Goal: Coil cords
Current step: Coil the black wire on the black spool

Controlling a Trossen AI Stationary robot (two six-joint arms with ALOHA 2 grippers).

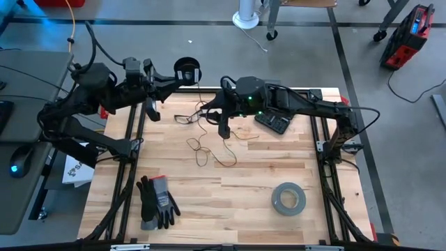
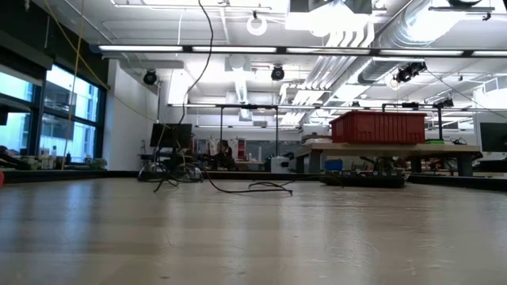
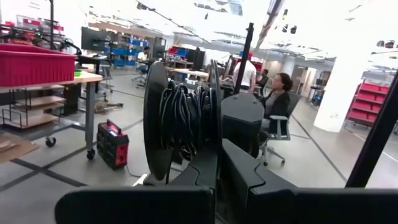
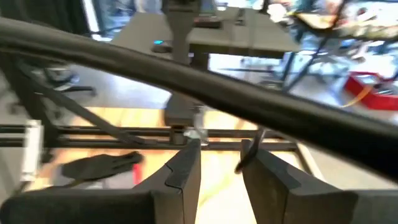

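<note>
Spool (image 1: 187,70) held at far table edge, past the frame rail, by left gripper (image 1: 171,77), fingers pressed together on it. In left wrist view spool (image 3: 181,124) stands on edge, flanges upright, axis level, dark turns wound between them. Cord (image 1: 205,136) trails from spool across wooden table (image 1: 230,202) in loose loops toward centre, long run roughly far-to-near.

Right gripper (image 1: 217,115) over the loops, fingers partly spread; right wrist view shows gap between fingers (image 4: 183,171), nothing visibly pinched.

High view: gloves (image 1: 157,202), grey tape roll (image 1: 288,199), black keypad (image 1: 273,123). Low view: cord (image 2: 238,188) lying flat; red bin (image 2: 380,127) on bench behind. Left wrist view: seated person (image 3: 277,102), grey floor.
</note>
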